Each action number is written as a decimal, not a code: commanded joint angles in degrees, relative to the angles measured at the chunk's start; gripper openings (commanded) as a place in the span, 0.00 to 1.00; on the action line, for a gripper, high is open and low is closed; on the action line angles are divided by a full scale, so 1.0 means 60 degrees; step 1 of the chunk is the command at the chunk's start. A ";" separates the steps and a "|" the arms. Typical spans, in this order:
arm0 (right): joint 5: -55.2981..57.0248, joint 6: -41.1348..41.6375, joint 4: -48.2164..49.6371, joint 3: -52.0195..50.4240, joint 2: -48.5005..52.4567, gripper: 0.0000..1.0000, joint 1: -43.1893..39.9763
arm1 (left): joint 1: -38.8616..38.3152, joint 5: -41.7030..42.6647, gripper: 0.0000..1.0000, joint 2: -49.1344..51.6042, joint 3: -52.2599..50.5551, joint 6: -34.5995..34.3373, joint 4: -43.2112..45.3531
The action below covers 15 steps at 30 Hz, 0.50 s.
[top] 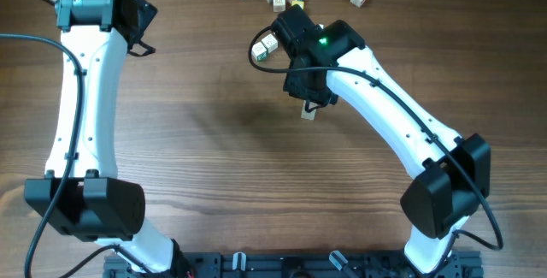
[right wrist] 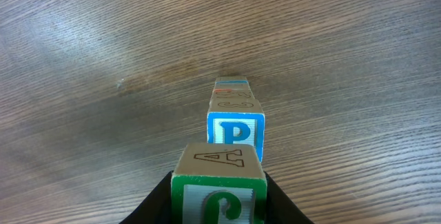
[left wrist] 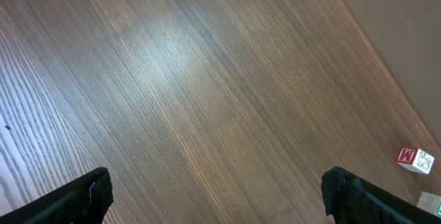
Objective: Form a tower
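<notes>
Your right claw (right wrist: 219, 207) is partly closed, clamped on a cube (right wrist: 218, 163) by two opposite sides, at the bottom centre of the right wrist view. Just beyond it, mid-frame, the tower (right wrist: 236, 131) stands on the table (right wrist: 103, 79), a blue P face on top. Judge it light, stiff, smooth-faced and easily toppled; grip cubes squarely on flat opposite faces. Whether cube and tower touch, you cannot tell. Your left claw (left wrist: 220, 207) gapes wide and empty above the table.

Brown wood-grain table (top: 205, 124). Bears a scatter of loose cubes (top: 279, 1) along the far edge, with a pair (top: 259, 52) just nearer, side by side. Carries the tower (right wrist: 236, 131) too, upright, near the middle.
</notes>
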 commanded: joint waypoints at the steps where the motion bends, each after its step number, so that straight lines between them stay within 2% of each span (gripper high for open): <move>1: 0.0211 0.0182 0.0018 -0.0062 0.0120 0.26 -0.0022 | 0.0026 -0.0193 1.00 0.0091 0.0036 0.0124 0.0000; 15: 0.0572 0.0186 0.0022 -0.0073 0.0131 0.28 -0.0022 | 0.0026 -0.0193 1.00 0.0091 0.0036 0.0124 0.0000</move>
